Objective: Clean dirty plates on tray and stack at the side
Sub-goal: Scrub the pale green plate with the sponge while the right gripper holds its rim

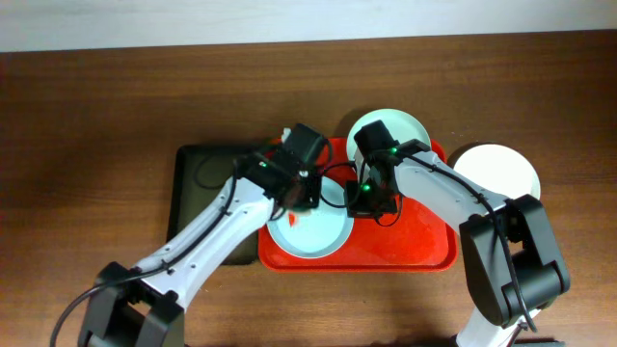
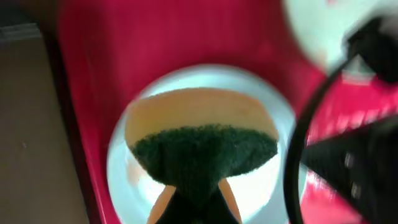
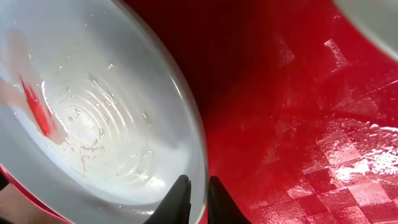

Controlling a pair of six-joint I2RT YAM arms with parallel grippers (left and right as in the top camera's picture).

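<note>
Toward the left end of the red tray [image 1: 424,241] lies a mint-blue plate [image 1: 323,241], a red smear [image 3: 37,107] inside it (unwiped). The left gripper [image 2: 194,202] clamps a yellow-and-green sponge [image 2: 205,134] just over that plate. The right gripper [image 3: 198,200] pinches the plate's rim, jaws nearly together. A second mint plate [image 1: 400,125] overlaps the tray's far edge. A white plate [image 1: 496,173] rests on the wooden table [image 1: 116,116] just off the tray's right side.

Blurry sponge [image 2: 202,146] over plate [image 2: 255,196] centre
</note>
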